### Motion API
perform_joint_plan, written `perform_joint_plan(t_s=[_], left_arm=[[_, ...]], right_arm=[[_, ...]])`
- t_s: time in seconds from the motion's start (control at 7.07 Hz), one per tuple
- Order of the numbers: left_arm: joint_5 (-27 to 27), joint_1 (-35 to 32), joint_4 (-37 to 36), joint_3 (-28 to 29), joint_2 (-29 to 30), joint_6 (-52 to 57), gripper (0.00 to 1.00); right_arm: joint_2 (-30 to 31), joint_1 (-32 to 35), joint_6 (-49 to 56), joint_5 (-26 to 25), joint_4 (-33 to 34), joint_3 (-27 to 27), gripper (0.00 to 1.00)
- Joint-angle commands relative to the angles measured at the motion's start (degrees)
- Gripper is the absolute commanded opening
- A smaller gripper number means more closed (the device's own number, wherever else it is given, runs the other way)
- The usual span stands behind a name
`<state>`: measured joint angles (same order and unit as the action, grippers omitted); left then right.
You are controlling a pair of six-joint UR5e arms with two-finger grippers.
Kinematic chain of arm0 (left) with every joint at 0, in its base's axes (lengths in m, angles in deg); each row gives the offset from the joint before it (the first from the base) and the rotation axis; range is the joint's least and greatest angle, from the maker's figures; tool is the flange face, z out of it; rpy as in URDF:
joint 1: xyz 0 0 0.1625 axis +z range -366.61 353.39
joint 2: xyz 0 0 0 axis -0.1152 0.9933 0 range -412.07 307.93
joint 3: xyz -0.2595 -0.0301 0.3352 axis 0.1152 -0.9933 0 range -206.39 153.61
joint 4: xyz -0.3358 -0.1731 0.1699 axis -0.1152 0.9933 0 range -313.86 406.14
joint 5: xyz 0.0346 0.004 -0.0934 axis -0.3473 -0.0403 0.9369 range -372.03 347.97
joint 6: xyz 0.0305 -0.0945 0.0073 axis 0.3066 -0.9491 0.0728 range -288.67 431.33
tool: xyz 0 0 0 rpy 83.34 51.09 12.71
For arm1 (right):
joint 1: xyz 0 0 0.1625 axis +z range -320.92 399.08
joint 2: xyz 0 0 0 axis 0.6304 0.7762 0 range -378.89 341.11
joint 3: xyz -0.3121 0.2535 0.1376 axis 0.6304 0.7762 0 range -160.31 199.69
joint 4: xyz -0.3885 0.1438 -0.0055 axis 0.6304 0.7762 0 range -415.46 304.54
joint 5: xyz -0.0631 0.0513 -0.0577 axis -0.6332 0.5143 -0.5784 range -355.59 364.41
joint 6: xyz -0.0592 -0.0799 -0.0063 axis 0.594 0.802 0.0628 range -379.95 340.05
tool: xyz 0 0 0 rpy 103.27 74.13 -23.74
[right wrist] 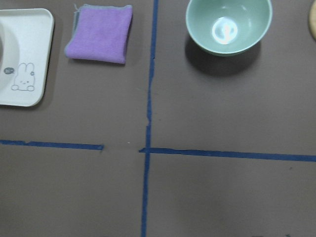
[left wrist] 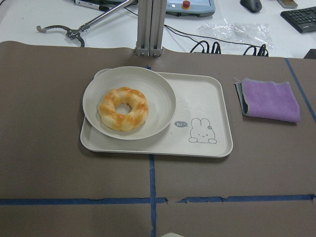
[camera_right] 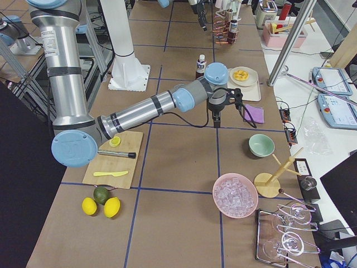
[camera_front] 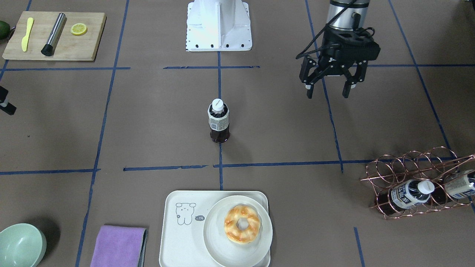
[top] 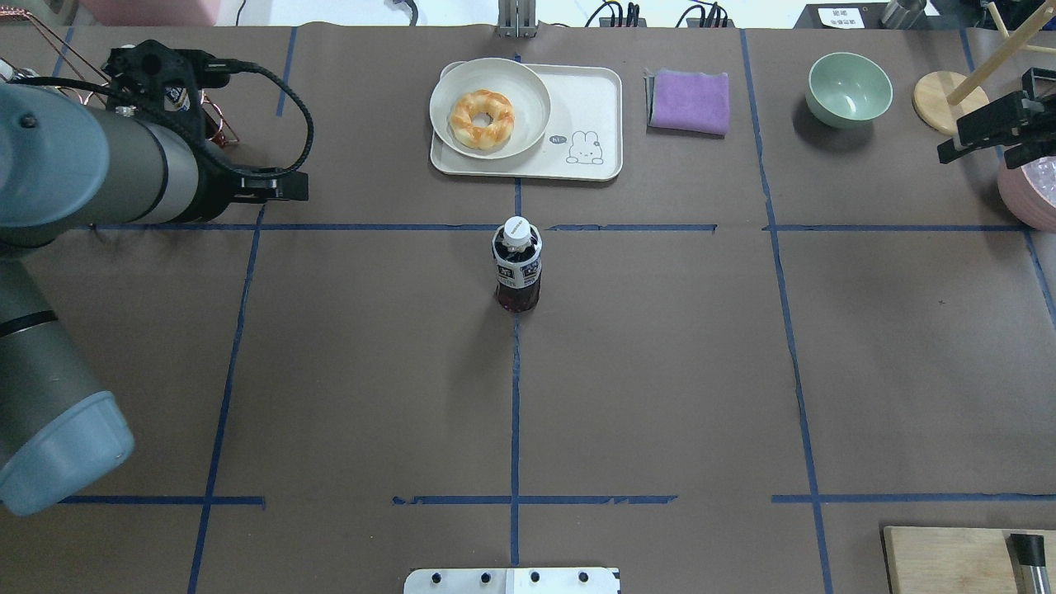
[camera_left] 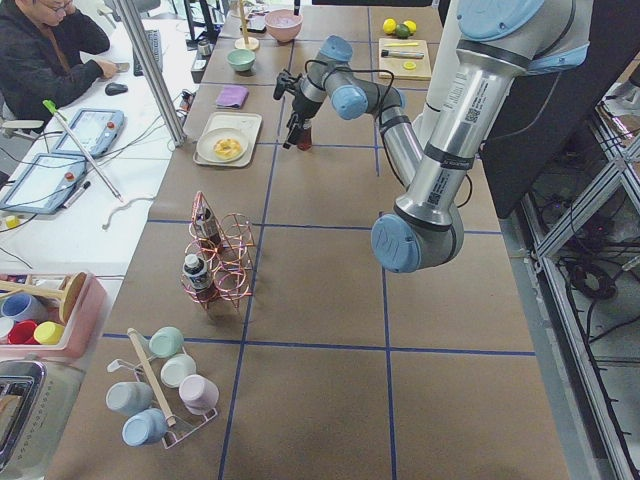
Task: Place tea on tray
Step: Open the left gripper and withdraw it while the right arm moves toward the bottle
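The tea (camera_front: 218, 122) is a small clear bottle of dark liquid with a white cap, standing upright at the table's middle (top: 517, 268). The cream tray (camera_front: 178, 241) with a line-drawn animal lies beyond it at the far edge (top: 590, 99) and also shows in the left wrist view (left wrist: 207, 108). My left gripper (camera_front: 327, 92) hangs open and empty above the table, well off to the bottle's side. My right gripper (top: 990, 132) is at the table's far right edge, apart from the tea, and looks open and empty.
A round white plate (camera_front: 219, 237) with a donut (camera_front: 242, 224) fills half the tray. A purple cloth (camera_front: 118, 245) and a green bowl (camera_front: 20, 244) lie beside the tray. A copper wire rack (camera_front: 419, 185) holds bottles. A wooden cutting board (camera_front: 55, 35) is near the robot.
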<state>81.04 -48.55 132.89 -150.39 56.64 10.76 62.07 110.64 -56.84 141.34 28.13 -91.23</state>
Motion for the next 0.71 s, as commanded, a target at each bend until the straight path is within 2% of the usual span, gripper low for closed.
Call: perform_joint_plan(t_s=[0.0,0.14,0.28,0.57], left_arm=[[0.45,-1.99,-0.26,-1.41,-9.27,5.18,1.0],[1.5,-2.18,0.78,-1.68,-14.79,6.33,1.0],[1.42,-2.27,0.79,-1.51,-17.71,6.61,1.0],[1.68,-4.28,2.36,-1.86,-22.29,11.69,1.0]], right_arm=[[-6.21,-8.31,-14.97,-2.53,0.86,-2.8,1.0],[-9.99,-11.75,-21.23,-3.06,2.43,-2.9,1.0],[-15.68,-14.75,-23.47,-3.76,9.41,-3.42,1.0],[-26.68,-22.21,-23.76,-15.75,26.19,-6.49,1.0]])
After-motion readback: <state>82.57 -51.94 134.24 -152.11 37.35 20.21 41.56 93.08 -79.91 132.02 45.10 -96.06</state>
